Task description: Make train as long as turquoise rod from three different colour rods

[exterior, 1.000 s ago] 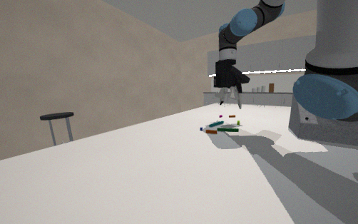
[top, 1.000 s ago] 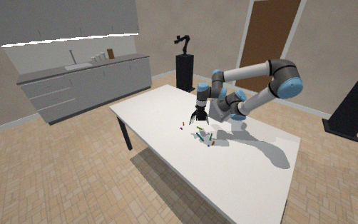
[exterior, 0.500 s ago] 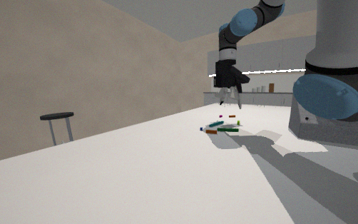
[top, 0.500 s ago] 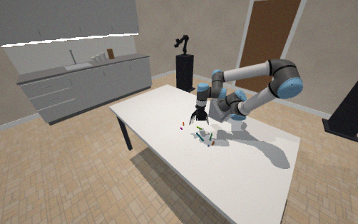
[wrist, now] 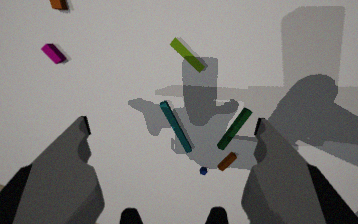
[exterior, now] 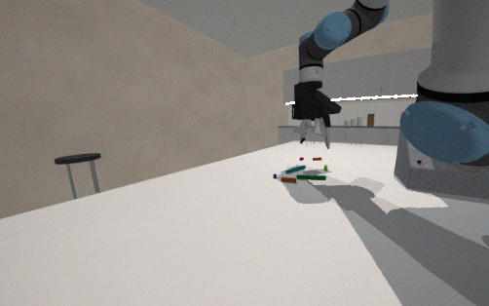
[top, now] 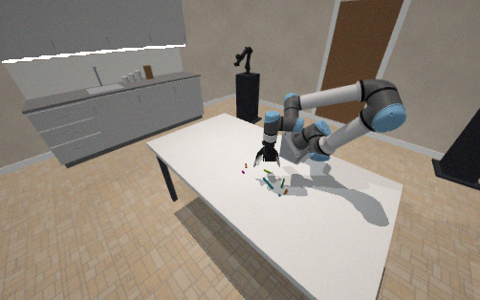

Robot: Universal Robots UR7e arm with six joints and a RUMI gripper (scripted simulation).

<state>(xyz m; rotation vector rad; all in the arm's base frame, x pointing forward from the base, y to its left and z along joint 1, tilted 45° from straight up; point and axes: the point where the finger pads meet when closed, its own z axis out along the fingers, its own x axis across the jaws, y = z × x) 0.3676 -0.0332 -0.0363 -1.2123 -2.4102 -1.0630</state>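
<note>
Seven rods lie below the wide-open, released fingers [top: 268, 163] [exterior: 316, 141]. The wrist view shows turquoise [top: 268, 183] [exterior: 295, 170] [wrist: 176, 127] between them in outline; the exterior shows the height gap that view hides, fingers above the desk [top: 206, 177] [exterior: 170, 234] [wrist: 120, 30].

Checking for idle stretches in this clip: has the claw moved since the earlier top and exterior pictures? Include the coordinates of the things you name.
No, not visibly: the claw [top: 267, 165] [exterior: 316, 144] hangs at the same spot above the table [top: 191, 167] [exterior: 146, 234], beside the lime rod [top: 267, 171] in the top view.
</note>
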